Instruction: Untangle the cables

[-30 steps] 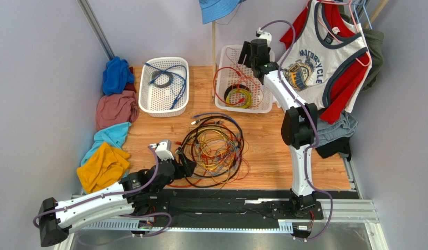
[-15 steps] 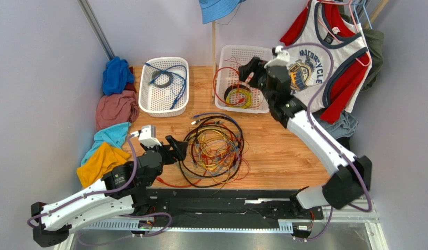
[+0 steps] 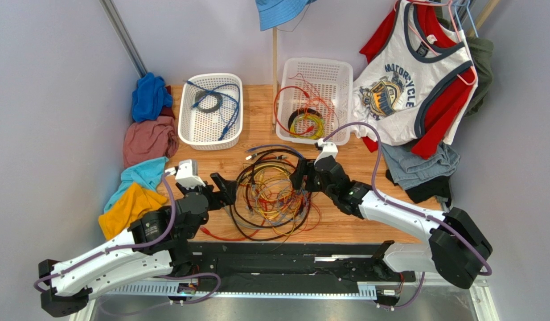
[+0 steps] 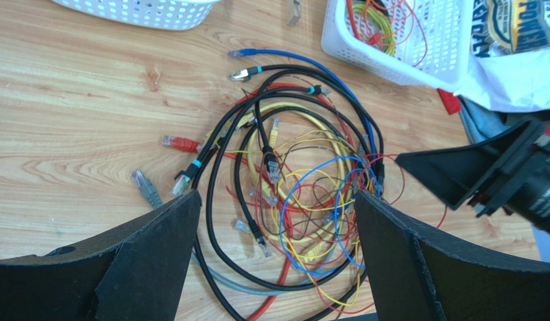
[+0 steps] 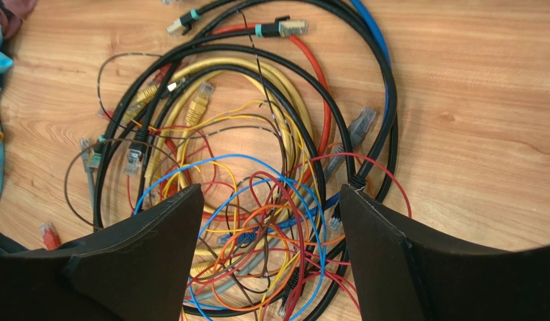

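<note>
Now | cables: round heap, flanked both sides | left gripper: jaws wide, empty, at left rim | right gripper: likewise, right rim, perhaps nearer

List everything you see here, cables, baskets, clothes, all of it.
cables: one tangle, black, blue, red, orange, yellow, centre
left basket: one, white, far side, holding blue cable and dark coil
right basket: one, white, far side, holding yellow-green coil
cloths: four, blue, pink, teal, yellow, left edge
tank top: one, white over red, hanging right
hat: one, blue, top
table: one, wooden
left gripper: one, black, open, left of tangle
right gripper: one, black, open, right of tangle
</note>
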Action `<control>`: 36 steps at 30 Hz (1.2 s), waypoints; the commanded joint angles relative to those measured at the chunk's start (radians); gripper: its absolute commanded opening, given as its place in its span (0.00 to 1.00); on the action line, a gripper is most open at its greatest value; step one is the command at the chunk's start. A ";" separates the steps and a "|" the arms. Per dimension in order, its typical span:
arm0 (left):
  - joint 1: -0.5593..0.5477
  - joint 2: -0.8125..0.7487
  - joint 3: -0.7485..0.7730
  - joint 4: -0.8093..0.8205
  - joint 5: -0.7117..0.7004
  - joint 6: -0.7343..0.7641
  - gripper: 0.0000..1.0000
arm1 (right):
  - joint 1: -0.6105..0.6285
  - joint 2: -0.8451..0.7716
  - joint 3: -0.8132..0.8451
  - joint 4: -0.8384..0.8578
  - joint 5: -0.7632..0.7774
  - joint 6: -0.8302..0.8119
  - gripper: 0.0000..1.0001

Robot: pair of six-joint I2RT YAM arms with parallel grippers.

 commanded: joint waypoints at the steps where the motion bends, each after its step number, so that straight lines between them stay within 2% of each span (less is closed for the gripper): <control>1: 0.002 0.012 -0.020 -0.007 0.020 -0.027 0.93 | 0.003 -0.050 0.010 0.030 0.049 0.011 0.79; 5: 0.002 0.011 -0.033 -0.006 0.036 -0.038 0.93 | 0.001 0.019 0.023 0.023 -0.015 0.018 0.72; 6: 0.002 0.011 -0.040 -0.006 0.040 -0.044 0.92 | 0.001 0.053 0.023 0.039 -0.038 0.027 0.63; 8: 0.002 0.004 -0.046 -0.006 0.050 -0.049 0.92 | 0.001 0.081 0.026 0.059 -0.102 0.052 0.52; 9: 0.002 0.003 -0.049 -0.010 0.051 -0.057 0.92 | 0.001 0.101 0.029 0.065 -0.119 0.058 0.39; 11: 0.002 -0.011 -0.052 -0.023 0.051 -0.061 0.91 | 0.003 0.101 0.044 0.063 -0.142 0.063 0.21; 12: 0.004 -0.019 -0.053 -0.036 0.048 -0.066 0.91 | 0.007 0.070 0.049 0.050 -0.138 0.064 0.02; 13: 0.002 -0.035 -0.053 -0.041 0.047 -0.066 0.91 | 0.012 0.043 0.056 0.044 -0.123 0.061 0.00; 17: 0.002 -0.101 -0.062 -0.032 0.034 -0.048 0.91 | 0.073 -0.164 0.183 -0.021 -0.106 -0.058 0.00; 18: 0.002 -0.114 -0.066 -0.002 0.033 -0.022 0.90 | 0.090 -0.221 0.304 -0.063 -0.110 -0.104 0.00; 20: 0.002 -0.144 -0.080 0.035 0.037 0.008 0.90 | 0.124 -0.246 0.451 -0.117 -0.127 -0.224 0.00; 21: 0.002 -0.150 -0.085 0.083 0.039 0.038 0.90 | 0.129 -0.237 0.603 -0.195 -0.132 -0.250 0.00; 25: 0.002 -0.129 -0.105 0.239 0.073 0.135 0.90 | 0.130 -0.166 0.944 -0.366 -0.181 -0.305 0.00; 32: 0.002 -0.005 -0.161 0.650 0.229 0.350 0.93 | 0.130 -0.093 1.222 -0.481 -0.213 -0.309 0.00; 33: 0.004 0.006 -0.166 0.716 0.238 0.377 0.93 | 0.130 -0.082 1.235 -0.493 -0.213 -0.305 0.00; 36: 0.002 0.023 -0.169 0.767 0.247 0.396 0.93 | 0.130 -0.071 1.216 -0.538 -0.214 -0.295 0.00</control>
